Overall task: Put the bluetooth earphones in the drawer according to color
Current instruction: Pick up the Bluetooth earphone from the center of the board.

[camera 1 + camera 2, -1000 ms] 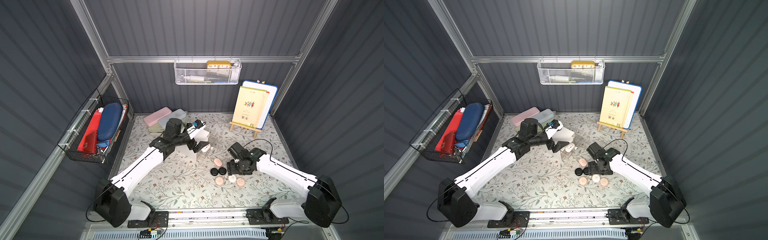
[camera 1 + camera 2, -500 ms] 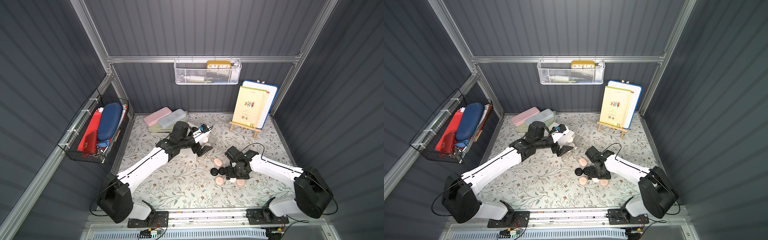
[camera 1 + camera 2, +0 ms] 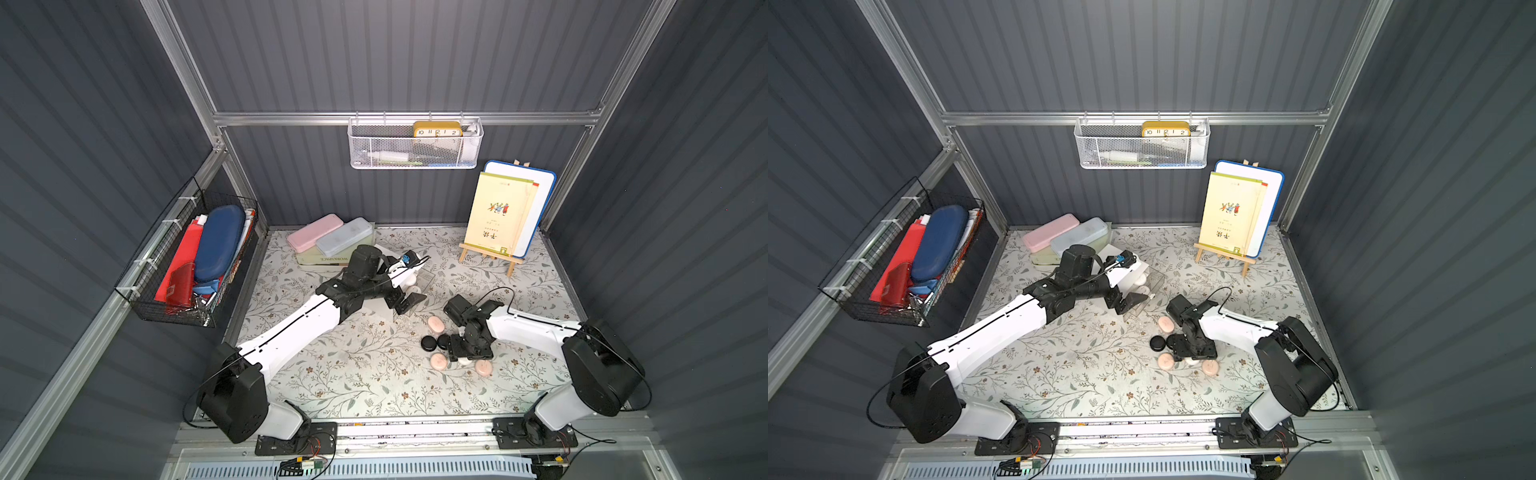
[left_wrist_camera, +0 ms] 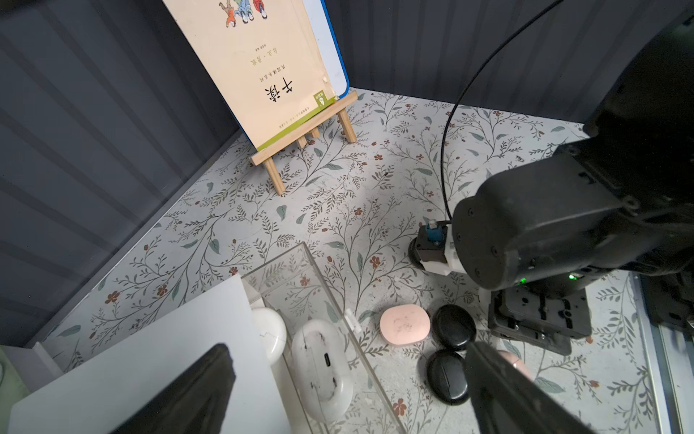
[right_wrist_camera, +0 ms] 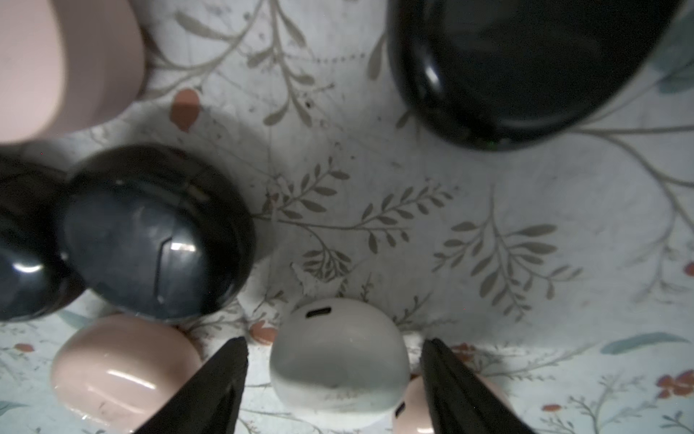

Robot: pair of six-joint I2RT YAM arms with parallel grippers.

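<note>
While the floral counter (image 3: 353, 374) carries everything, we see the drawer (image 4: 150, 357), a white cabinet, standing toward the back with one clear tray (image 4: 300, 278) pulled out and two white earphones (image 4: 321, 368) lying inside. The left tool (image 3: 409, 300) hovers just beside that tray, jaws spread wide and empty. The right tool (image 5: 335, 342) points down at the counter, jaws open on either side of a third white case (image 5: 338, 360), not touching it. Three black cases (image 5: 150, 233) and three pink cases (image 3: 435, 323) lie close around it.
</note>
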